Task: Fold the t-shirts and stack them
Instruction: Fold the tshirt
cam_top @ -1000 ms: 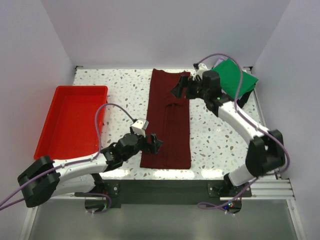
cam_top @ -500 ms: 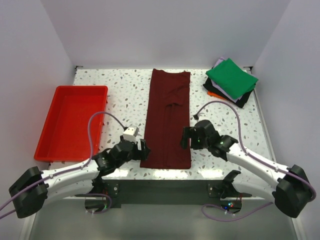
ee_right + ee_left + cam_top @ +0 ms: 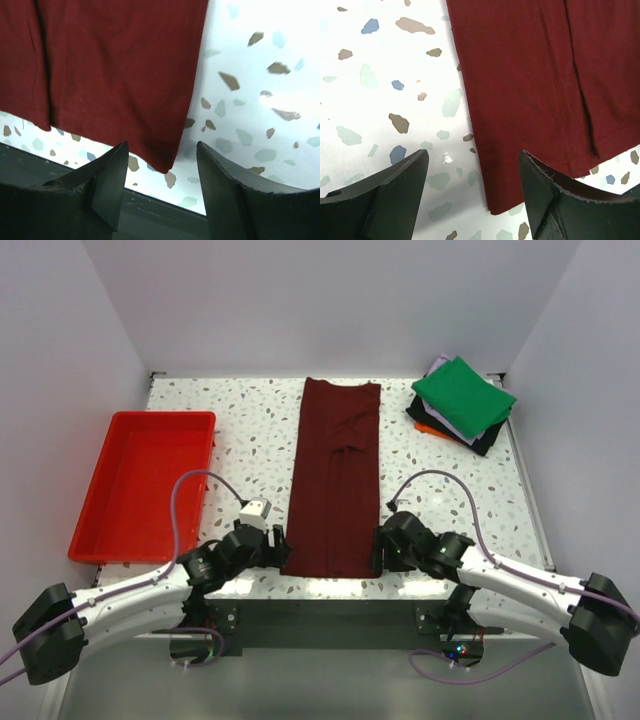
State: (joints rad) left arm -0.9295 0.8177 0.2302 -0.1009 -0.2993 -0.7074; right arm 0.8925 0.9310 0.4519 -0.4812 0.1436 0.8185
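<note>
A dark maroon t-shirt [image 3: 335,480] lies folded into a long strip down the middle of the table, its hem at the near edge. My left gripper [image 3: 278,547] hovers open over the hem's near left corner [image 3: 502,207], which shows between its fingers. My right gripper [image 3: 379,548] is open over the near right corner [image 3: 167,167]. Neither holds cloth. A stack of folded t-shirts, bright green [image 3: 463,397] on top with black, lavender and orange edges under it, sits at the back right.
A red plastic tray [image 3: 100,530] stands on the left side of the speckled table [image 3: 440,490]. The table's near edge and the dark frame below it [image 3: 150,210] lie right under both grippers.
The right arm swung from over the back part of the shirt down to its near right corner. The left gripper moved nearer to the near left corner. Both jaws have narrowed.
</note>
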